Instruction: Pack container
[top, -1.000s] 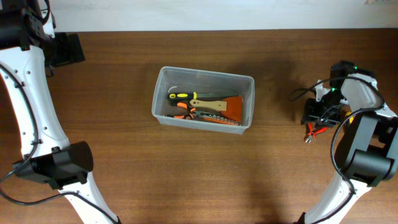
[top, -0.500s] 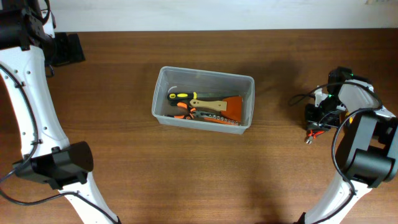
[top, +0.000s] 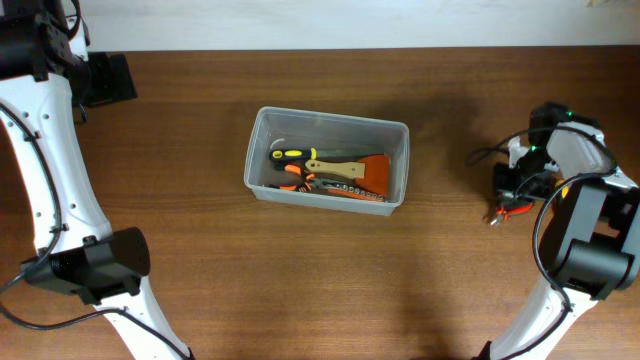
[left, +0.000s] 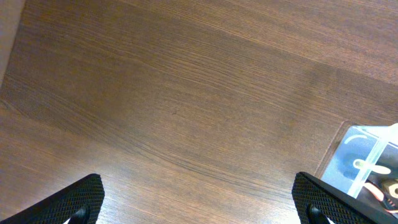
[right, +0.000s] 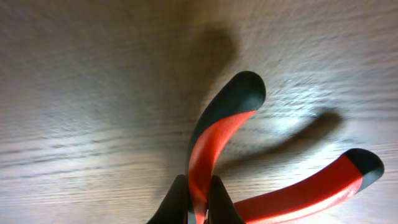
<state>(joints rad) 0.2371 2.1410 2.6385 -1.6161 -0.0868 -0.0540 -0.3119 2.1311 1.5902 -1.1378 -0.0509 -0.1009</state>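
The clear container stands mid-table, and its corner shows at the right of the left wrist view. Inside lie a yellow-and-black screwdriver, a scraper with an orange blade and other orange-handled tools. At the far right, red-and-black pliers lie on the table. My right gripper is shut on one pliers handle; the other handle sticks out free to the right. My left gripper is open over bare wood at the far left, with nothing between its fingertips.
The right arm's cables loop just left of its wrist. Both arm bases sit at the near edge, the left one and the right one. A pale wall edge runs along the back of the table.
My right gripper has shut its fingers on one pliers handle and shifted a little. The left arm and the container have not moved.
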